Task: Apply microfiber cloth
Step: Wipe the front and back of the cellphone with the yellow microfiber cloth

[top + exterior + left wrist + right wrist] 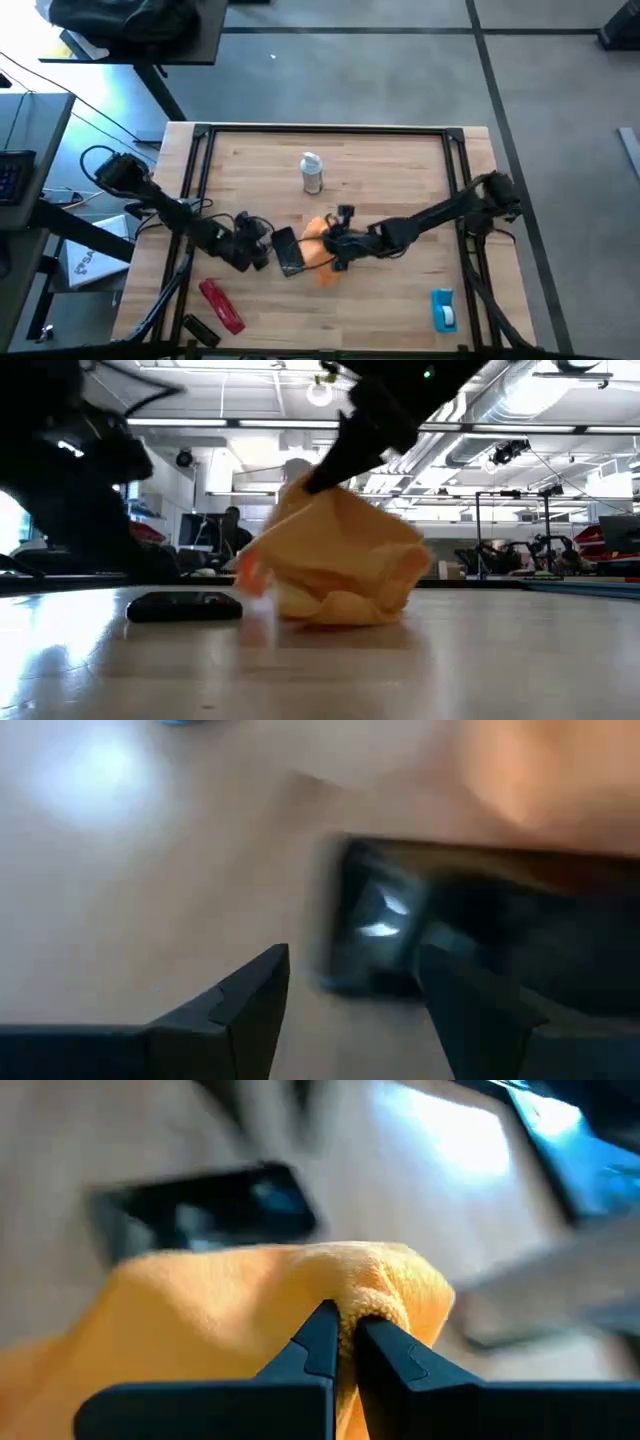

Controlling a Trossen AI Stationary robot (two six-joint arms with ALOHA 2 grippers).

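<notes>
On the worktop's left side the left gripper (350, 1000) hovers with its fingers spread, apart from and just short of a flat dark phone-like slab (287, 251) that lies with its long axis running toward the front edge. Just right of the slab, near the worktop's middle, the microfiber cloth (320, 245) hangs bunched, its lower folds resting on the wood. The right gripper (345, 1342), reaching in from the right edge, pinches the cloth's top fold tight, so it is clearly the arm placed to wipe leftward onto the slab.
</notes>
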